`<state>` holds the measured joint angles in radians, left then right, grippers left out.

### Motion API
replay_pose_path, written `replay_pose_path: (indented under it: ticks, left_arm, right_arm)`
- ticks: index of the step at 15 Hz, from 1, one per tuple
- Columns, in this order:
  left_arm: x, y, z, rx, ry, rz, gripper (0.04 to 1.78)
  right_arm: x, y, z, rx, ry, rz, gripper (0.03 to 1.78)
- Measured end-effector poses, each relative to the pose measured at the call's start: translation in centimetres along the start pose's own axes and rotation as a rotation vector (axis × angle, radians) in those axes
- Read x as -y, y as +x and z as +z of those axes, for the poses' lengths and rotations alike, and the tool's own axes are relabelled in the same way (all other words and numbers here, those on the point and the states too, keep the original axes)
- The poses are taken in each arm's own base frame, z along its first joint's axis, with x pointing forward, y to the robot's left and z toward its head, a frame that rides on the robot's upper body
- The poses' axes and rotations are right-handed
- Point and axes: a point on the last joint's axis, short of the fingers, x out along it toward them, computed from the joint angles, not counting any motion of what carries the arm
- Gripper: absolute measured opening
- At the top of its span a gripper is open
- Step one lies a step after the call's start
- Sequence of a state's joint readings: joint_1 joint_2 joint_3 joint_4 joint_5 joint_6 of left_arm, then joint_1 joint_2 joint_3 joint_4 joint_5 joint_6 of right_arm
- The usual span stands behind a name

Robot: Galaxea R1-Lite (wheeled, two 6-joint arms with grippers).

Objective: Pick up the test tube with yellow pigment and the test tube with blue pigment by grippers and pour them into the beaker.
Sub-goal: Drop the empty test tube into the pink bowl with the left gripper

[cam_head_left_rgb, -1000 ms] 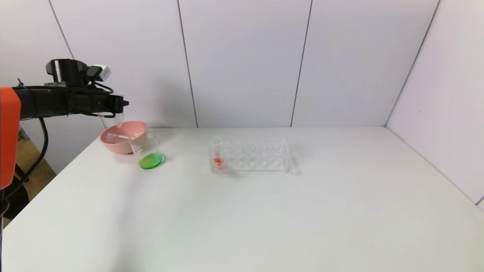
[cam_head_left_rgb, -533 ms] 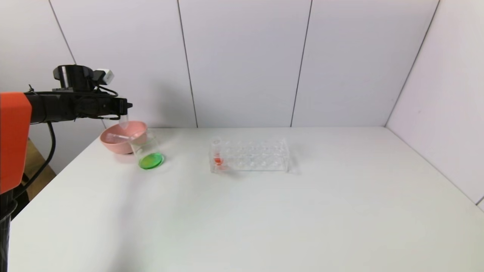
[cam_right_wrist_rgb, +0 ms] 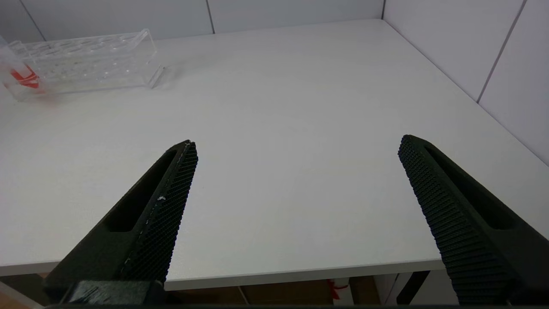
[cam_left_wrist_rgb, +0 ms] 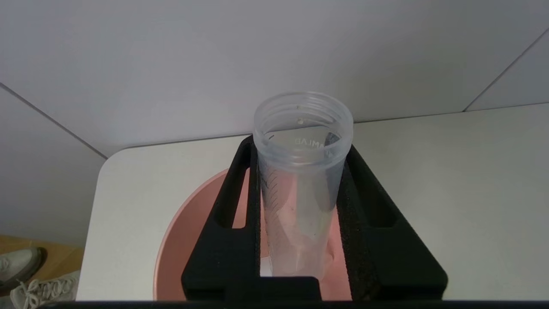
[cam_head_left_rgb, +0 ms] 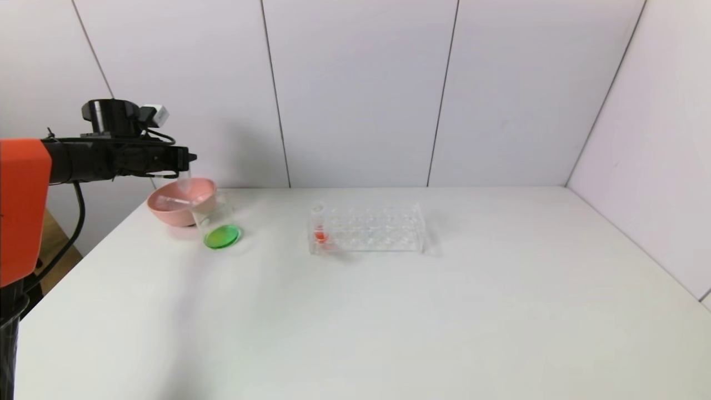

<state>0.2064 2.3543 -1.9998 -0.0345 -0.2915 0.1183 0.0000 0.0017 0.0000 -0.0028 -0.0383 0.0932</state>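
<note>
Lower and slightly nearer the rack than a second ago, the left gripper [cam_head_left_rgb: 180, 161] now hangs over the pink bowl [cam_head_left_rgb: 166, 214] at the counter's [cam_head_left_rgb: 389, 311] far left; its jaws are closed on an empty clear test tube [cam_left_wrist_rgb: 300, 180], held upright, mouth up, over the bowl's hollow; which pigment it carried I cannot tell; the beaker [cam_head_left_rgb: 218, 222], touching the bowl's front, holds green liquid, so both pours look done in my judgement; another clear tube seems to lie in the bowl, though faintly; what seems left is to drop this tube into the bowl; the clear tube rack [cam_head_left_rgb: 366, 228] stands mid-counter with only the red-bottomed tube [cam_head_left_rgb: 320, 233] in it; the right gripper [cam_right_wrist_rgb: 296, 189] idles wide open, empty, near the counter's front edge
</note>
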Motion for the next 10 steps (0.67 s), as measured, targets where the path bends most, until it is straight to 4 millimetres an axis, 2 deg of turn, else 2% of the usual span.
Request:
replay_pose_path:
  ticks: [2, 6, 8, 10]
  left_arm:
    - [-0.01, 0.06, -0.07, -0.002, 0.0, 0.0, 0.79]
    - [-0.05, 0.05, -0.08, -0.002, 0.0, 0.001, 1.41]
    - [-0.05, 0.04, -0.07, -0.002, 0.0, 0.001, 1.63]
    - [-0.08, -0.07, 0.04, 0.001, 0.002, 0.002, 1.74]
  right_arm:
    - [0.0, 0.0, 0.0, 0.0, 0.0, 0.0, 1.71]
    - [0.0, 0.0, 0.0, 0.0, 0.0, 0.0, 1.71]
    - [0.0, 0.0, 0.0, 0.0, 0.0, 0.0, 1.71]
    - [0.0, 0.0, 0.0, 0.0, 0.0, 0.0, 1.71]
